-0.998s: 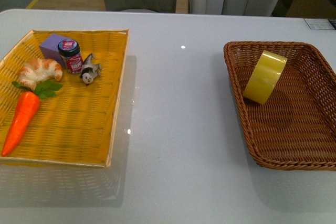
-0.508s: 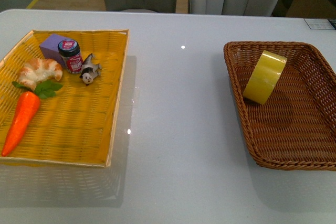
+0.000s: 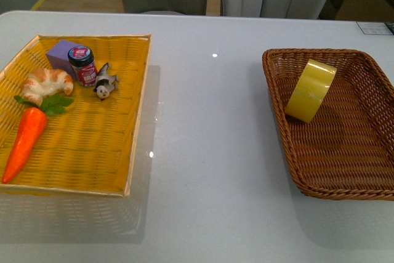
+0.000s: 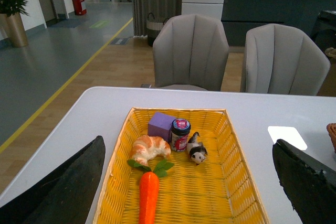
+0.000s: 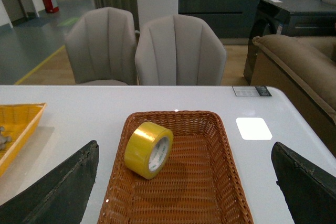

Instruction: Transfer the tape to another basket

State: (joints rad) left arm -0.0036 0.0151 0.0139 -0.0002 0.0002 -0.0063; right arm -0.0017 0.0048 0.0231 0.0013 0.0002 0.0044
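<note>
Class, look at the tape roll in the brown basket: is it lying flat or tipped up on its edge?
Tipped up. The tape stands on its edge, leaning against the basket's side wall, with its core opening facing sideways.

Nothing has changed: the tape rests unmoved in the basket.

Office lounge: grey chairs, sofa, potted plant.

A yellow tray holds a carrot, croissant, jar, purple box and toy panda.
</note>
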